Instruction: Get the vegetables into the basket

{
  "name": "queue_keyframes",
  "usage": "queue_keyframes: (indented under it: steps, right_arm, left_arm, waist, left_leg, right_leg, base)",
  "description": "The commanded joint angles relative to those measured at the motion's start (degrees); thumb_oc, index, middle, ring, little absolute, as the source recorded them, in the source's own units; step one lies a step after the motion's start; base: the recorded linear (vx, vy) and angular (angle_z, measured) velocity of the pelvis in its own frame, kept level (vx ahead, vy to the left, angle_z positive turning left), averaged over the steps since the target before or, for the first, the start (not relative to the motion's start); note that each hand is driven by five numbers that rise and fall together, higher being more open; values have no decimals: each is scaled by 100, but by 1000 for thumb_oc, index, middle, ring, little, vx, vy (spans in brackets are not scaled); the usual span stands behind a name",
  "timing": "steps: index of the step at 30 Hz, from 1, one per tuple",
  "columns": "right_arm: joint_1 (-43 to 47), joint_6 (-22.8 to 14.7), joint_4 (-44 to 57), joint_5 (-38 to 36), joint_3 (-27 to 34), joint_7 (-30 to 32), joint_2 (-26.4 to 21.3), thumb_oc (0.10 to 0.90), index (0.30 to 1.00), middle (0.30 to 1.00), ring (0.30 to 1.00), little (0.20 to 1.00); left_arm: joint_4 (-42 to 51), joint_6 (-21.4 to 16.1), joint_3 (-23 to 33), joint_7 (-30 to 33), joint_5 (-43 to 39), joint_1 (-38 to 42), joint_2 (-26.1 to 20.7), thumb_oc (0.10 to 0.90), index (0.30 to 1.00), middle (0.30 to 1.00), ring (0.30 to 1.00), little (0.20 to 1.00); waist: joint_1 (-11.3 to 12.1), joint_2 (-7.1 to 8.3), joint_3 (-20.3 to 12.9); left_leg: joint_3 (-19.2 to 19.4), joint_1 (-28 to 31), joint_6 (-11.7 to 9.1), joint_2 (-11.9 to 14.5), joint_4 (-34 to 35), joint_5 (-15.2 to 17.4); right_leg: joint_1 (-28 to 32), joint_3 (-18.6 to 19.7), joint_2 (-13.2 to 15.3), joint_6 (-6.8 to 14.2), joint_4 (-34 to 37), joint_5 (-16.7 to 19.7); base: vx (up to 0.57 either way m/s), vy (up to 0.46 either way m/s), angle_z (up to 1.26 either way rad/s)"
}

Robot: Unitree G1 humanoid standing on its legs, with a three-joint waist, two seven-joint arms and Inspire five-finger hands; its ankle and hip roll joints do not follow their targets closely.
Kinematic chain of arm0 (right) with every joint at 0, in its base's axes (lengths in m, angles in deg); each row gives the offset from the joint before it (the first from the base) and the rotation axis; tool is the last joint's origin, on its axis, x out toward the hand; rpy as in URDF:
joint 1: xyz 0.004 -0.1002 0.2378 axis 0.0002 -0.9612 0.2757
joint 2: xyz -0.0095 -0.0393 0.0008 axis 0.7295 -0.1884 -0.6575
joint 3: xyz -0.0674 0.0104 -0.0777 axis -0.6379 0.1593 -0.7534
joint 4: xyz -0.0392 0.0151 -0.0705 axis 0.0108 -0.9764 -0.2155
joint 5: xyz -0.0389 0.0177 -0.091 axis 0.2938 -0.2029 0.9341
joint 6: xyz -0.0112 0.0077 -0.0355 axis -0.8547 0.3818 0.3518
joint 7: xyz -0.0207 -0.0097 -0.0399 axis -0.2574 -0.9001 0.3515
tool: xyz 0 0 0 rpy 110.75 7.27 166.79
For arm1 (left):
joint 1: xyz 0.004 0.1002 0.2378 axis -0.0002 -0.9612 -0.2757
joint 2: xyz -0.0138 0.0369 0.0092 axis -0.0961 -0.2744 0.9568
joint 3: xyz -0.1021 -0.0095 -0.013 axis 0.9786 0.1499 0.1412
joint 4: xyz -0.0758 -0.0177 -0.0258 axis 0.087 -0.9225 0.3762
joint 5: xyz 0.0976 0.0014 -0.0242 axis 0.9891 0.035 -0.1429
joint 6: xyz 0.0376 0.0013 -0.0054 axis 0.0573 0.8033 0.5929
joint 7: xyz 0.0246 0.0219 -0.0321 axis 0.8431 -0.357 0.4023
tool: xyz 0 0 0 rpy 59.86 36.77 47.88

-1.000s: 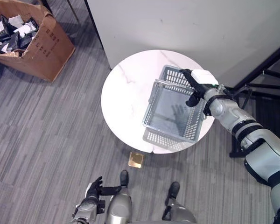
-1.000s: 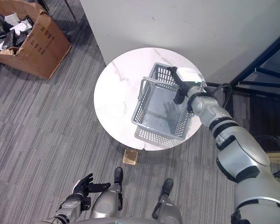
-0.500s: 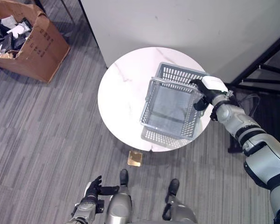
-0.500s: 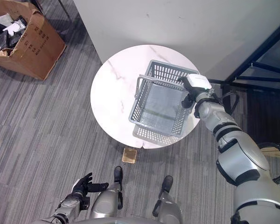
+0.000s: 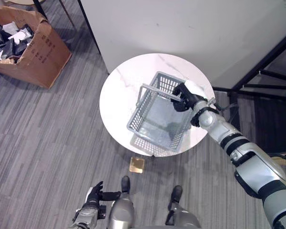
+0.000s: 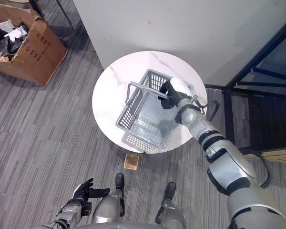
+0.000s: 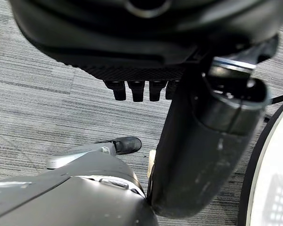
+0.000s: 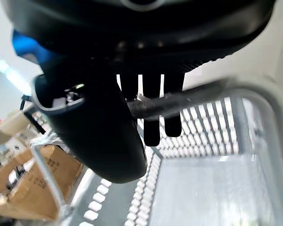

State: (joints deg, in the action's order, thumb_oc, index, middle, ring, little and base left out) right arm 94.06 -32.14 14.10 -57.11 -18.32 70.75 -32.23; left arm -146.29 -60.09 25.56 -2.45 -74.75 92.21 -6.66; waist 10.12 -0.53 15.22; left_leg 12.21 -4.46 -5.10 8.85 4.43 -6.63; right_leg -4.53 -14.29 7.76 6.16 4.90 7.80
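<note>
Grey wire basket [image 5: 155, 117] sits on the round white marble worktop [image 5: 121, 90], flat. Nothing visible inside it; mesh floor bare. No veg visible in any view.

R hand [image 5: 184, 97] is at the basket's far R rim, white cover on top. In the R wrist view the fingers [image 8: 151, 110] curl over a grey handle bar [image 8: 198, 94] w/ the thumb [image 8: 101, 127] below it, so it's clamped on the handle. Second handle [image 5: 150, 90] stands up at the basket's far L edge, nothing holding it.

L hand [image 5: 94, 194] hangs low by the robot's side, over the grey striped carpet [image 5: 47, 138], well apart from the worktop. L wrist view: fingers [image 7: 134, 89] straight, relaxed, holding nothing.

Small tan square item [image 5: 137, 165] lies on the carpet just near the worktop's near edge; can't tell what it is.

Brown cardboard box [image 5: 35, 47], far L, open top, holds black & white packets [image 5: 9, 36]. Print on the box side is too small to read. White wall panel [image 5: 190, 28] behind the worktop; black frame [image 5: 264, 71] at R.
</note>
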Motion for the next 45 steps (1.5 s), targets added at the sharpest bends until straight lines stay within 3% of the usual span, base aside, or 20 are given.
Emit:
queue_keyframes:
  steps: [1, 7, 14, 25, 37, 38, 40, 43, 44, 45]
  right_arm:
    - [574, -315, 23, -376, 368, 332, -150, 400, 300, 300, 300, 300]
    - [281, -340, 498, -501, 581, 343, -271, 400, 300, 300, 300, 300]
    - [-464, -596, 2210, -835, 1051, 259, -536, 400, 300, 300, 300, 300]
    - [-1567, -965, 4799, -762, 1235, -576, -1739, 400, 300, 300, 300, 300]
    - [-2456, -1115, 5578, -1034, 1878, -803, -1905, 400, 300, 300, 300, 300]
    - [-2689, -1156, 5770, -1031, 2040, -875, -1998, 400, 300, 300, 300, 300]
    - [-2759, -1170, 5815, -1066, 2083, -907, -2026, 400, 300, 300, 300, 300]
    - [-2953, -1179, 5911, -1183, 2198, -1001, -2145, 400, 300, 300, 300, 300]
    - [-3068, -1182, 5937, -1163, 2305, -995, -2204, 400, 300, 300, 300, 300]
    - [-3075, -1181, 5941, -1162, 2311, -996, -2204, 400, 300, 300, 300, 300]
  left_arm:
    - [-349, 87, -462, 107, 299, -252, -80, 900, 1000, 1000, 1000, 1000]
    - [-383, 121, -377, 101, 422, -316, -94, 900, 1000, 1000, 1000, 1000]
    - [-463, 219, -149, 101, 669, -411, -117, 900, 1000, 1000, 1000, 1000]
    - [-554, 277, 283, -122, 1096, -606, -254, 900, 1000, 1000, 1000, 1000]
    - [-481, 229, 539, -244, 1058, -679, -289, 900, 1000, 1000, 1000, 1000]
    - [-435, 214, 579, -245, 1104, -640, -297, 900, 1000, 1000, 1000, 1000]
    - [-414, 205, 582, -246, 1110, -624, -302, 900, 1000, 1000, 1000, 1000]
    - [-329, 173, 494, -287, 1209, -584, -303, 900, 1000, 1000, 1000, 1000]
    - [-272, 121, 404, -303, 1335, -552, -324, 900, 1000, 1000, 1000, 1000]
    - [-273, 120, 401, -303, 1336, -552, -324, 900, 1000, 1000, 1000, 1000]
  waist:
    - [133, 240, -257]
    - [106, 280, -286]
    - [1, 355, -378]
    - [-150, 437, -607]
    - [-273, 465, -712]
    - [-341, 515, -634]
    - [-365, 526, -612]
    - [-462, 511, -571]
    - [-598, 510, -543]
    - [-589, 515, -548]
  left_leg:
    - [73, 156, -189, -46, 57, 178]
    - [87, 244, -174, -64, 57, 222]
    - [162, 391, -160, -67, 57, 288]
    - [270, 634, -190, -58, 57, 359]
    - [372, 944, -153, -122, 31, 455]
    - [355, 741, -115, -168, -489, 661]
    - [377, 654, -86, -188, -629, 733]
    - [424, 573, 0, -327, -689, 814]
    - [482, 570, 76, -479, -614, 846]
    - [490, 570, 80, -486, -606, 843]
  right_leg:
    - [-50, 246, 419, 356, -70, 168]
    - [9, 246, 432, 372, -67, 183]
    - [97, 292, 437, 395, -64, 198]
    - [298, 291, 450, 441, -45, 174]
    - [459, 400, 455, 454, -112, 70]
    - [421, 489, 533, 439, -334, -1]
    - [357, 514, 582, 457, -440, -9]
    - [217, 575, 741, 537, -586, 89]
    - [66, 667, 882, 638, -628, 395]
    - [57, 676, 887, 643, -625, 400]
  base:
    - [-4, 0, 5]
    - [-2, 0, 2]
    - [3, 0, -3]
    - [2, -5, -5]
    - [13, 14, -5]
    - [-41, 51, -5]
    - [-57, 77, -2]
    - [-81, 191, -10]
    - [-79, 222, -13]
    - [-99, 200, -10]
